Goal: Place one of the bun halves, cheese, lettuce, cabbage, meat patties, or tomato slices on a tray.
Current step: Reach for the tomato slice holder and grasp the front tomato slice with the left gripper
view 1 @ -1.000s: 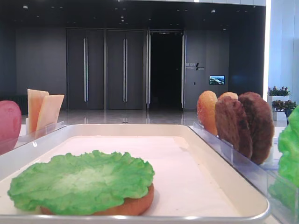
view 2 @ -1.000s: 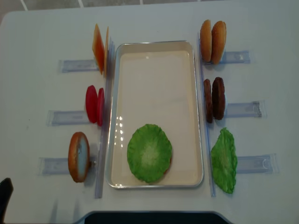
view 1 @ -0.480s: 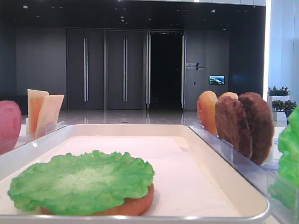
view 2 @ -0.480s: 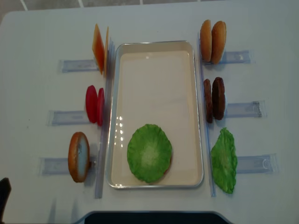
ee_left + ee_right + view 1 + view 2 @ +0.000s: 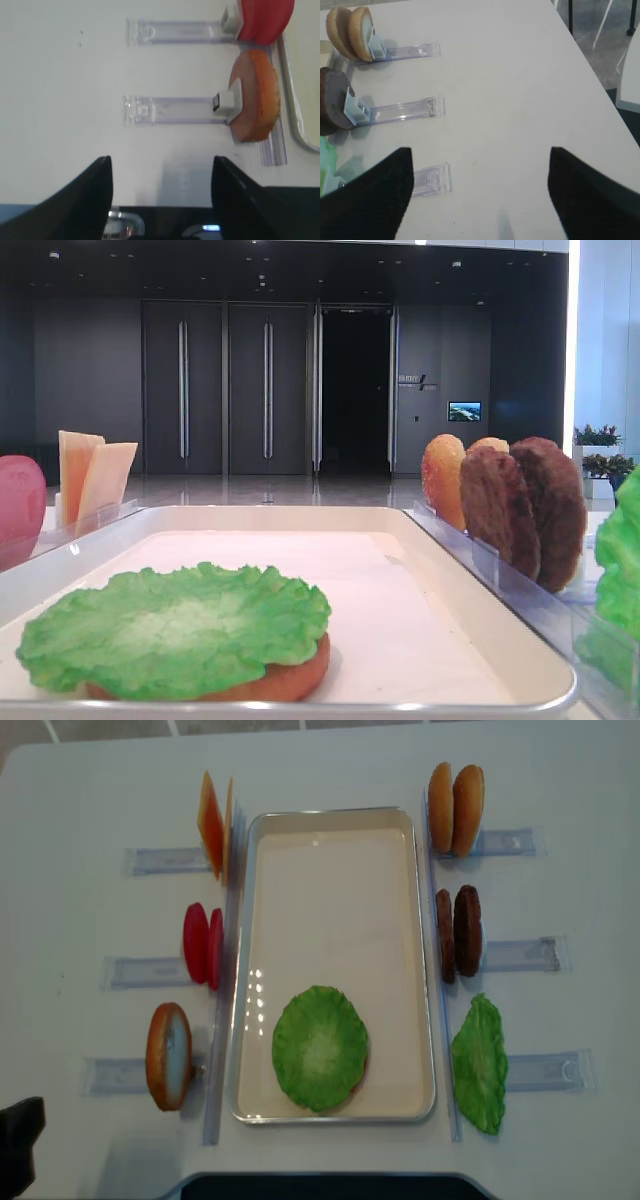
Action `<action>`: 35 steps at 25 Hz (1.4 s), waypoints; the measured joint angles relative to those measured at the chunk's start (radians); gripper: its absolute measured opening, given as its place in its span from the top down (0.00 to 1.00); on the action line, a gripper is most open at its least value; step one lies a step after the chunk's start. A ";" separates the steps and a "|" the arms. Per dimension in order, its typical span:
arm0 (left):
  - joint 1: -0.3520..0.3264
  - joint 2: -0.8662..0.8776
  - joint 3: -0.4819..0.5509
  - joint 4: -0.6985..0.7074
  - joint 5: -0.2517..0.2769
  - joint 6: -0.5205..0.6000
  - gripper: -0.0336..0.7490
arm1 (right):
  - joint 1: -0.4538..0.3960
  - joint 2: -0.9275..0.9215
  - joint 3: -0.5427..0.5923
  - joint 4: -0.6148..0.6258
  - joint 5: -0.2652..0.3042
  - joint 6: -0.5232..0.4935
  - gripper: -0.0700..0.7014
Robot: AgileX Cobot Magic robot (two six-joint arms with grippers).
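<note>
At the lower left corner of the overhead frame, the dark tip of the left gripper (image 5: 20, 1157) shows larger than a moment earlier — the only change; every food piece lies where it did. In its wrist view the left gripper (image 5: 161, 187) has its fingers (image 5: 95, 192) spread wide over bare white table (image 5: 70, 780), nothing between them. Just right of it one bun half (image 5: 168, 1056) stands on edge in a clear rack (image 5: 115, 1075), with the tomato slices (image 5: 202, 946) above and the cheese (image 5: 212, 824) at upper left, all hugging the tray's left rim. The tray (image 5: 335, 815) fills the centre; its upper two thirds are bare white, and lettuce (image 5: 320, 1047) lies flat on a bun at its lower end. Right of the rim stand two bun halves (image 5: 455, 809), the meat patties (image 5: 458, 933) and a second lettuce leaf (image 5: 480, 1064). The right gripper (image 5: 480, 192) is likewise spread — over open table at the far right, holding nothing.
</note>
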 joint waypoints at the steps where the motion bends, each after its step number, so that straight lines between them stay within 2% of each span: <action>1: 0.000 0.036 -0.010 0.001 0.016 -0.005 0.36 | 0.000 0.000 0.000 0.000 0.000 0.000 0.19; 3: 0.000 0.121 -0.026 0.006 0.032 -0.020 0.36 | 0.000 0.000 0.000 0.000 0.000 0.000 0.19; 9: 0.000 0.338 -0.092 0.006 0.029 -0.029 0.36 | 0.000 0.000 0.000 0.000 0.000 0.000 0.19; 18: 0.000 0.671 -0.320 -0.002 -0.003 -0.029 0.36 | 0.000 0.000 0.000 0.000 0.000 0.000 0.19; 22: 0.000 0.796 -0.397 -0.034 -0.008 -0.029 0.36 | 0.000 0.000 0.000 0.000 0.000 0.000 0.19; 30: 0.000 1.015 -0.554 -0.072 -0.056 -0.029 0.36 | 0.000 0.000 0.000 0.000 0.000 0.000 0.19; 35: 0.000 1.120 -0.621 -0.074 -0.059 -0.037 0.36 | 0.000 0.000 0.000 0.000 0.000 0.000 0.19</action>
